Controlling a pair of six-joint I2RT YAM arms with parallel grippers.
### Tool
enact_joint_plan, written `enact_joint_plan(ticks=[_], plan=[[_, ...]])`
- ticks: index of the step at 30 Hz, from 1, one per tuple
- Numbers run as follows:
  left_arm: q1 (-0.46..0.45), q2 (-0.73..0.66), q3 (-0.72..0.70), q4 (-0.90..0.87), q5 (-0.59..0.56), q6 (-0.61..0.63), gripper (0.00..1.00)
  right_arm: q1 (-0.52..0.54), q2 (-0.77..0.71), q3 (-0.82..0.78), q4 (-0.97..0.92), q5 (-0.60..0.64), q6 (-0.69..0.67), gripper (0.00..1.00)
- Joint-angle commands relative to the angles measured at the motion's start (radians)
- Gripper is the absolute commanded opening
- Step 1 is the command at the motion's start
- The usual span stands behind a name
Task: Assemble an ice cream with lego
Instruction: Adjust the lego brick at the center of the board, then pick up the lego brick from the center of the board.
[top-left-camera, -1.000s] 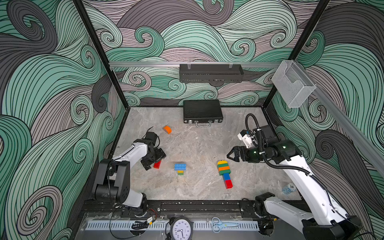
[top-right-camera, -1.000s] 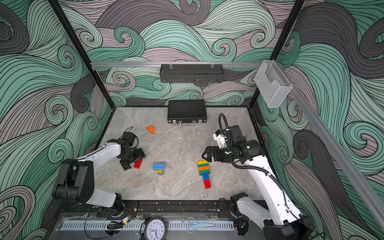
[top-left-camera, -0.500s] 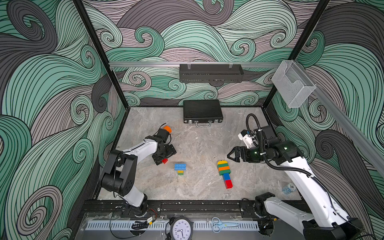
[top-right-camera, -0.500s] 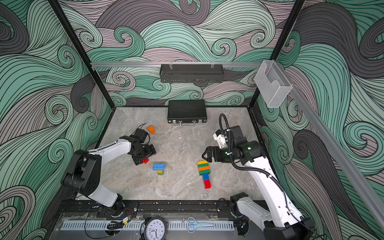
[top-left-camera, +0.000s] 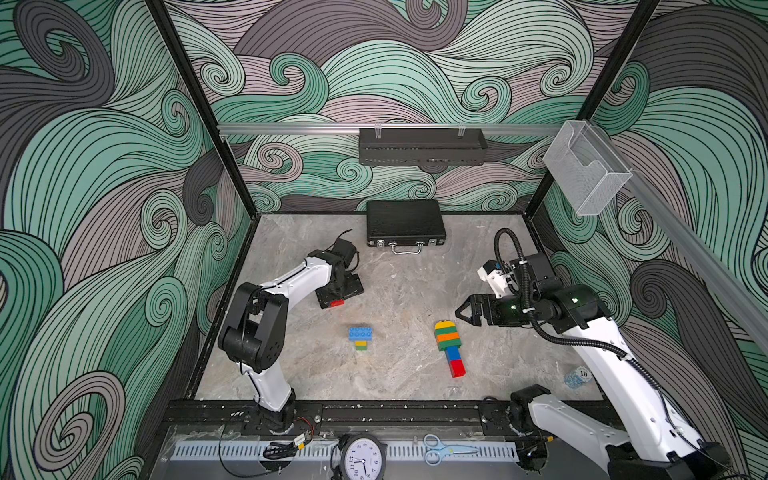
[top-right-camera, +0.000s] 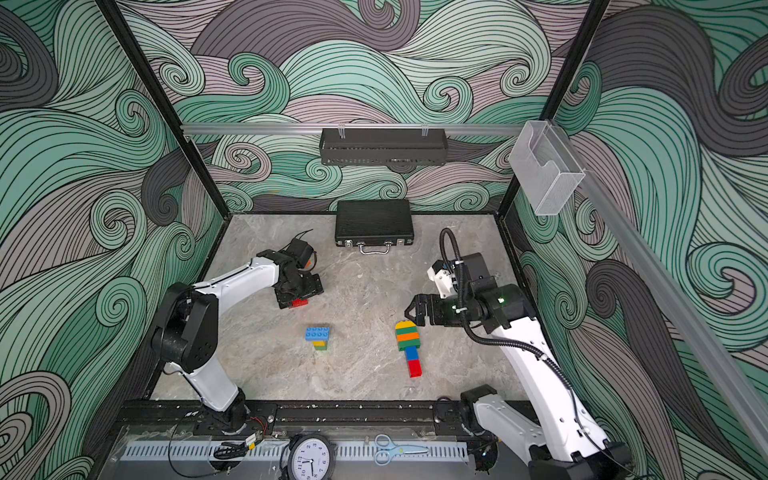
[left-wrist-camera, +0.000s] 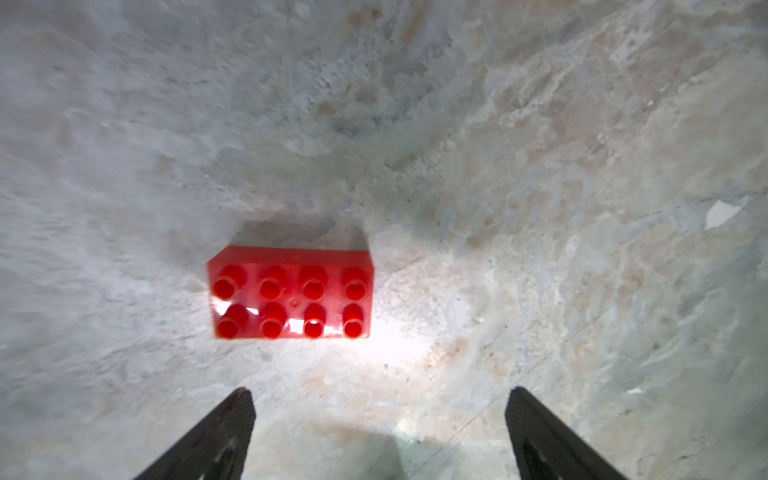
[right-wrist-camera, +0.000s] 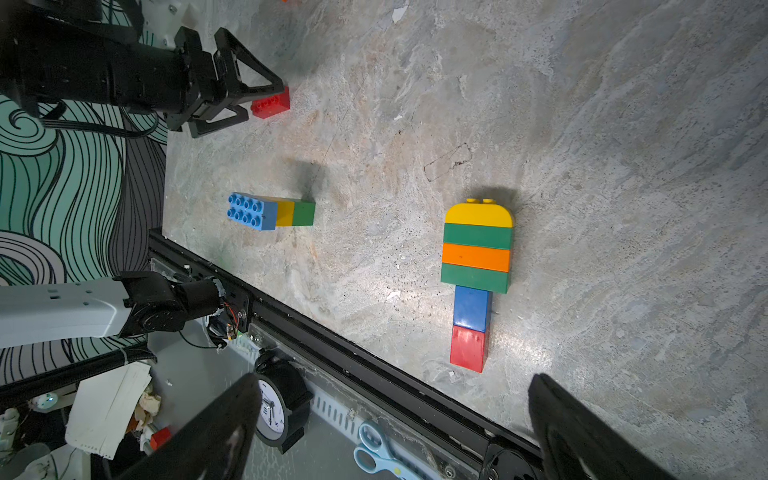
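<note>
A grey marbled surface (top-left-camera: 399, 374) fills the floor of a booth walled in green and grey swirls. Right of centre on it the lego ice cream (top-left-camera: 449, 347) lies flat: a yellow half-round cap, green, orange and green bands, then a narrow blue and red stick. The right gripper (top-left-camera: 459, 312) hovers near the cap without touching it, jaws wide and empty. Left of it lies a small blue, yellow and green stack (top-left-camera: 360, 337). Farther left, the left gripper (left-wrist-camera: 380, 395) hangs just beside a red brick (left-wrist-camera: 291, 293), jaws wide, holding nothing. A black briefcase (top-left-camera: 405, 222) rests at the back wall, and a clock (top-left-camera: 363, 459) and scissors (top-left-camera: 440, 449) lie along the front edge.

Both top views show only an edge of the red brick under the gripper. The left wrist view shows all eight studs, and the right wrist view shows two studs on the yellow cap.
</note>
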Motion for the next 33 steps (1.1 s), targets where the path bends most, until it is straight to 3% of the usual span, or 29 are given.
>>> enact_joint_plan(ticks=[1, 15, 33], plan=[[-0.002, 0.008, 0.056, -0.188, -0.12, 0.104, 0.94, -0.006, 0.008, -0.016, -0.007, -0.005, -0.016, 0.99], [0.016, 0.124, 0.069, -0.034, -0.115, 0.207, 0.94, -0.006, 0.006, -0.015, -0.001, -0.005, -0.01, 0.99], [0.042, 0.153, 0.009, 0.098, -0.116, 0.14, 0.83, -0.008, 0.014, -0.012, -0.001, -0.006, -0.017, 0.99]])
